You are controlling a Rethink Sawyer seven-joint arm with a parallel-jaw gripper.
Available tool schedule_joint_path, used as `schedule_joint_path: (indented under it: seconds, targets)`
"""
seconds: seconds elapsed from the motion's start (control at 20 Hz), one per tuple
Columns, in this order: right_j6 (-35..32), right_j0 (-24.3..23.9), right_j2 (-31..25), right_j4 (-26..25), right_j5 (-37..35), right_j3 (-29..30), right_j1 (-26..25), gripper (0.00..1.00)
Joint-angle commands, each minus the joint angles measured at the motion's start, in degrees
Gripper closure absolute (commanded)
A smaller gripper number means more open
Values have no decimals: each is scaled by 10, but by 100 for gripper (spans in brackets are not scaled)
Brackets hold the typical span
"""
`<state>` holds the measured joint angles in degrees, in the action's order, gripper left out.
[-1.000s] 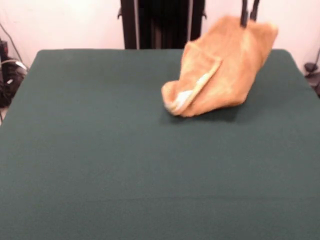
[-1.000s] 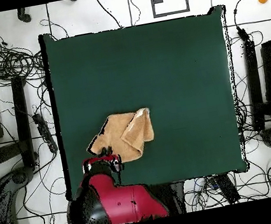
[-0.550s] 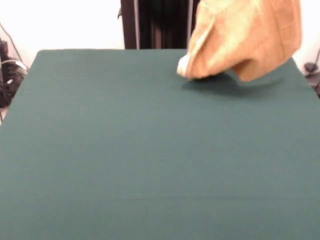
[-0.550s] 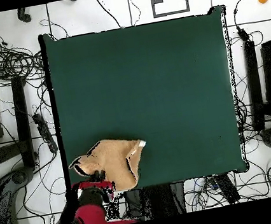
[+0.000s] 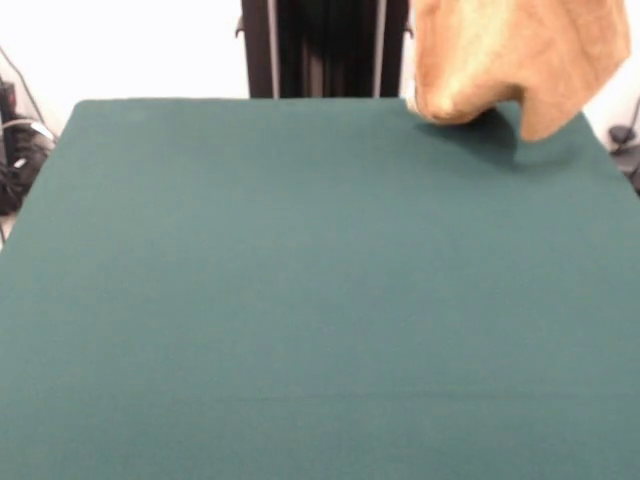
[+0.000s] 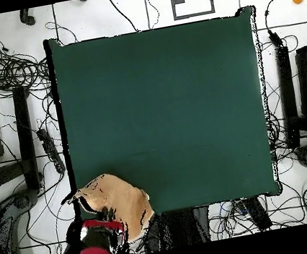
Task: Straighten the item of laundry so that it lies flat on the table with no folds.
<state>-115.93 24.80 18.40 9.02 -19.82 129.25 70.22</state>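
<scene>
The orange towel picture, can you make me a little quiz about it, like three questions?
1. True or false: the towel lies flat in the middle of the table.
2. In the overhead view, which part of the table is the towel nearest? A) the middle B) a corner by the robot arm C) the edge farthest from the robot
3. Fill in: in the front view, the towel hangs above the green top and casts a dark ____ on it.

Key: 1 false, it hangs bunched up over the table's edge. 2 B. 3 shadow.
</scene>
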Motion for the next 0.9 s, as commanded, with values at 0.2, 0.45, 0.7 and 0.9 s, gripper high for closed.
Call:
schedule_joint_path:
  seconds: [0.2,0.45,0.7,0.9]
  targets:
    - [-12,-199,-203,15,118,-55,-162,100]
    - [12,-271,-275,-48,175,-118,-261,100]
    - [24,-317,-316,-118,216,-184,-342,100]
    - [7,-337,-335,-162,236,-204,-366,100]
